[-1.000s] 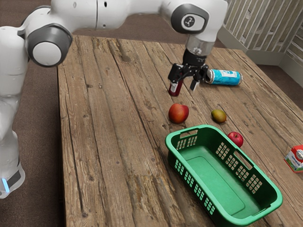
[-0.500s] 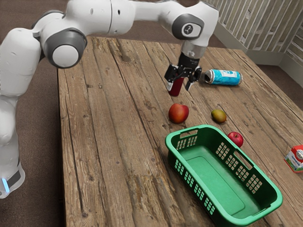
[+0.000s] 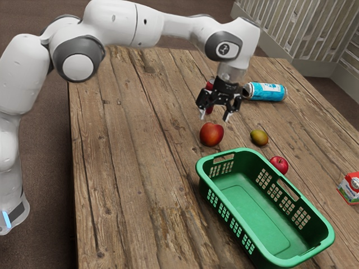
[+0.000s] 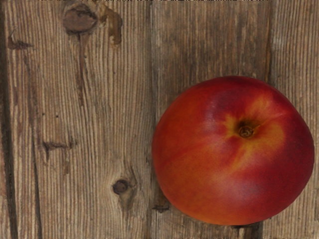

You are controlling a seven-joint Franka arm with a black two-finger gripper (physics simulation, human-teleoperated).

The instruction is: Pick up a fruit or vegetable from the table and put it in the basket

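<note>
The end effector [image 3: 215,115] hangs above the counter [image 3: 134,179], and its two fingers are spread apart, with the tips pointing down. Between these fingers it is pinching nothing. In the exterior view it appears just over the peach [image 3: 211,134], near to it but apart.

The peach is red and orange, and it rests on the bare wood of the counter, outside the basket [image 3: 208,180] and just beside one short end of it. In the wrist view the same peach lies under the hand, with its stem hollow turned up — around this hollow the skin becomes yellow.

The basket is green, made with small square holes in its walls, and it stands upright on the counter. A small red apple [image 3: 280,164] is by its long side, on the exterior view's right; whether the two touch, I cannot tell. Near this apple lies a fruit of yellow-green colour [image 3: 258,137].

Farther behind, a blue can [image 3: 267,92] lies on its side. A dark red object [image 3: 210,86] is partly hidden behind the end effector, so its full shape is not clear. At the exterior view's right edge is a red and white carton [image 3: 350,188], well apart from the peach.
</note>
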